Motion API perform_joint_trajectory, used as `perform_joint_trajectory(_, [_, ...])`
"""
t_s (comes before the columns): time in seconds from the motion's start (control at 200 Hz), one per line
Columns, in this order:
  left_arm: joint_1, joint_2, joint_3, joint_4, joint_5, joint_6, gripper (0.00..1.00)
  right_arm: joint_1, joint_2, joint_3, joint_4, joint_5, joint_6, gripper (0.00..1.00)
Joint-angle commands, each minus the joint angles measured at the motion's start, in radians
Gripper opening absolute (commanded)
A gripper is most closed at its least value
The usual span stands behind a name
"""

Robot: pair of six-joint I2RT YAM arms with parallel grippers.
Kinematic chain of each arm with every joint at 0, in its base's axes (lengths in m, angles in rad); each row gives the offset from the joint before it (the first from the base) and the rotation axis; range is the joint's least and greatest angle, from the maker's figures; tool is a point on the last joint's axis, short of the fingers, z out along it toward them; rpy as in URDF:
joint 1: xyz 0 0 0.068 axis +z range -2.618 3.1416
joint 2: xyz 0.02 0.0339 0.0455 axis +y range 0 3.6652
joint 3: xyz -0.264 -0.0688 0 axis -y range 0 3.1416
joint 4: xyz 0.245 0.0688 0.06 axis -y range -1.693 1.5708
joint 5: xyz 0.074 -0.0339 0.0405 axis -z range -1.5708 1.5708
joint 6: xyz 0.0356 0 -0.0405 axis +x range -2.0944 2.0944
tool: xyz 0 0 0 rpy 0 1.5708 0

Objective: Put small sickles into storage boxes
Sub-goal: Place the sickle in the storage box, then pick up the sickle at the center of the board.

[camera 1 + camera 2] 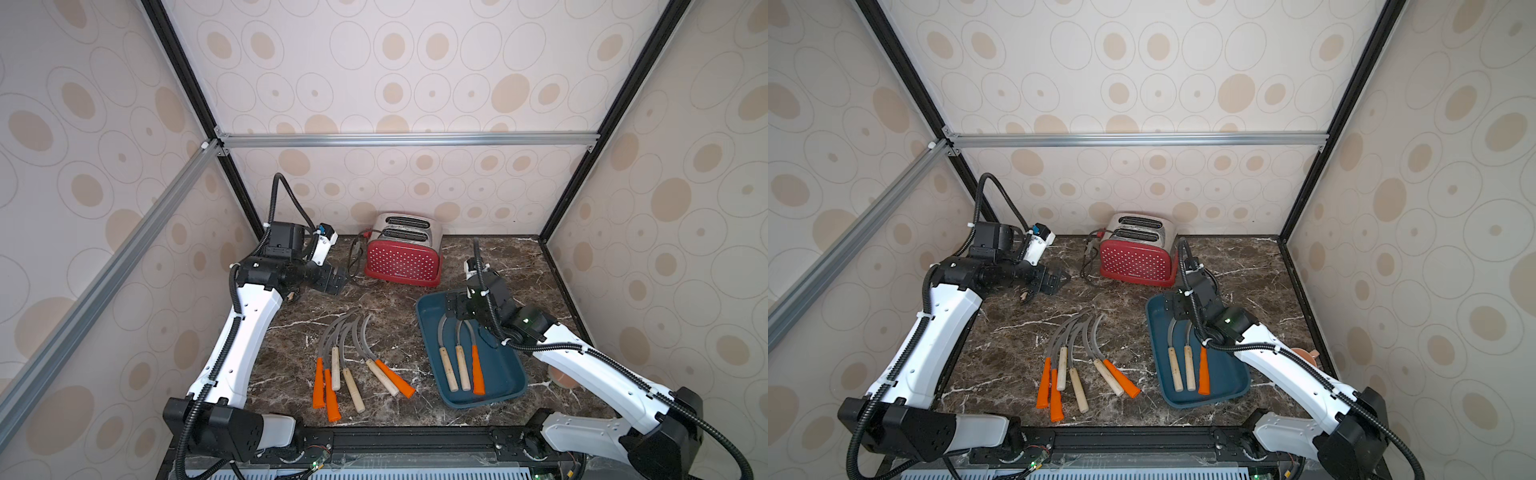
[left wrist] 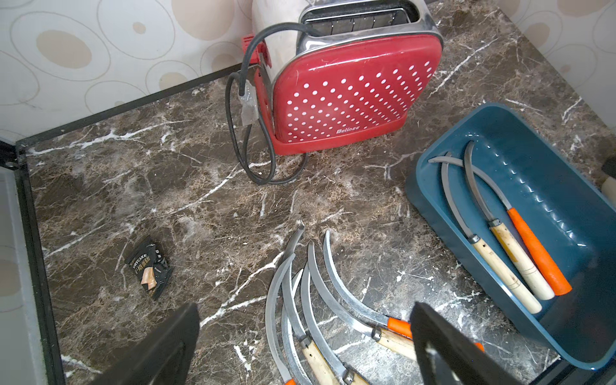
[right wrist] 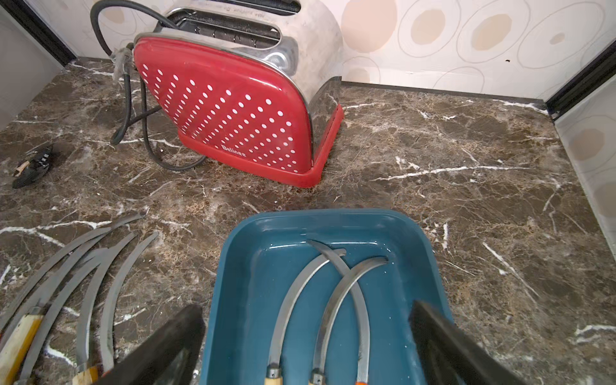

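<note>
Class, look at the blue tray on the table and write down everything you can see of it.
The tray is a shallow, dark teal-blue rectangle with rounded corners and a raised rim, seemingly glossy plastic. It sits flat on the marbled tabletop, near the red toaster but apart from it. Three sickles lie in it, two wooden-handled and one orange, blades crossing toward its far end. The right gripper hangs over that end, jaws open.

Nine small sickles (image 1: 353, 390), one teal storage tray (image 1: 500, 368), one red toaster (image 1: 403, 262).
Four orange-handled, five wooden-handled; three lie in the storage tray.
</note>
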Motion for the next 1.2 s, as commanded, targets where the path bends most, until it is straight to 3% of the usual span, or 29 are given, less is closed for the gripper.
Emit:
perform_joint_trajectory(0.0, [-0.007, -0.022, 0.028, 0.003, -0.016, 0.028, 0.99, 0.003, -0.018, 0.018, 0.06, 0.008, -0.043, 1.0])
perform_joint_trajectory(0.08, [-0.005, -0.023, 0.024, 0.003, -0.031, 0.031, 0.99, 0.002, -0.016, -0.05, 0.172, -0.088, -0.053, 1.0])
perform_joint_trajectory(0.215, [-0.005, -0.018, 0.013, 0.005, -0.065, 0.012, 0.99, 0.004, 0.072, -0.003, 0.125, -0.244, -0.055, 1.0])
perform_joint_trajectory(0.31, [-0.005, -0.004, 0.002, 0.004, -0.073, -0.011, 0.99, 0.024, 0.124, 0.029, 0.085, -0.288, -0.035, 1.0])
perform_joint_trajectory(0.426, [-0.006, 0.02, -0.012, 0.012, -0.076, -0.018, 0.99, 0.039, 0.159, 0.033, 0.082, -0.421, 0.021, 0.82])
perform_joint_trajectory(0.531, [-0.006, 0.049, 0.009, 0.006, -0.125, -0.041, 0.99, 0.057, 0.204, 0.068, 0.019, -0.509, 0.057, 0.79])
perform_joint_trajectory(0.811, [0.038, 0.047, 0.013, 0.036, -0.17, -0.12, 0.99, 0.218, 0.312, 0.166, -0.1, -0.449, 0.049, 0.78])
perform_joint_trajectory(0.921, [0.051, 0.046, 0.021, 0.033, -0.201, -0.154, 0.99, 0.258, 0.35, 0.181, -0.116, -0.444, 0.063, 0.71])
perform_joint_trajectory(0.996, [0.069, 0.048, 0.03, 0.027, -0.195, -0.189, 0.99, 0.273, 0.376, 0.18, -0.112, -0.46, 0.095, 0.57])
perform_joint_trajectory(1.192, [0.078, 0.058, 0.036, 0.021, -0.204, -0.199, 0.99, 0.342, 0.441, 0.187, -0.098, -0.478, 0.091, 0.56])
